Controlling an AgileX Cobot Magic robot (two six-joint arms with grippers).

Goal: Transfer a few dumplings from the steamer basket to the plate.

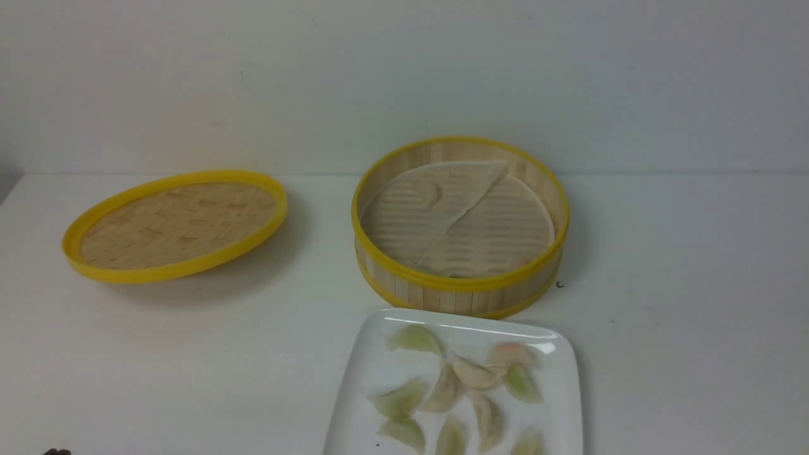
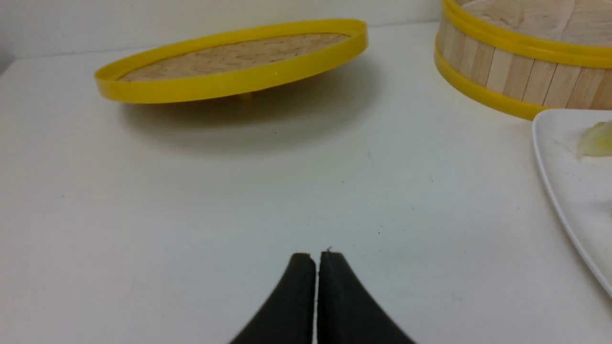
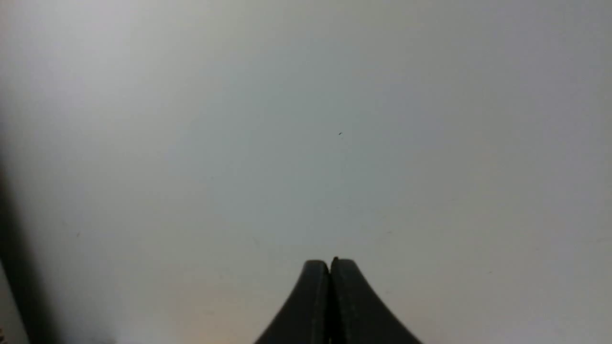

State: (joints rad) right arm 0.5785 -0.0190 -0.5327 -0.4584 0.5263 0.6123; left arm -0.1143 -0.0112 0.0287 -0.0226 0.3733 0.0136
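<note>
The steamer basket [image 1: 442, 296] stands mid-table, its white paper liner [image 1: 442, 202] folded over; one dumpling shape [image 1: 432, 191] shows through the fold. In front of it sits the white plate [image 1: 368, 374] with several dumplings [image 1: 445, 395], pale green, cream and pinkish. The left wrist view shows my left gripper [image 2: 315, 255] shut and empty over bare table, left of the plate [image 2: 569, 191] and well short of the basket [image 2: 511, 71]. My right gripper [image 3: 330, 262] is shut and empty, with only bare wall ahead of it.
The flat yellow-rimmed woven lid [image 1: 174, 224] lies tilted at the left of the table, also seen ahead of the left gripper as the lid [image 2: 229, 67]. A white wall stands behind the table. A dark strip runs along one edge of the right wrist view.
</note>
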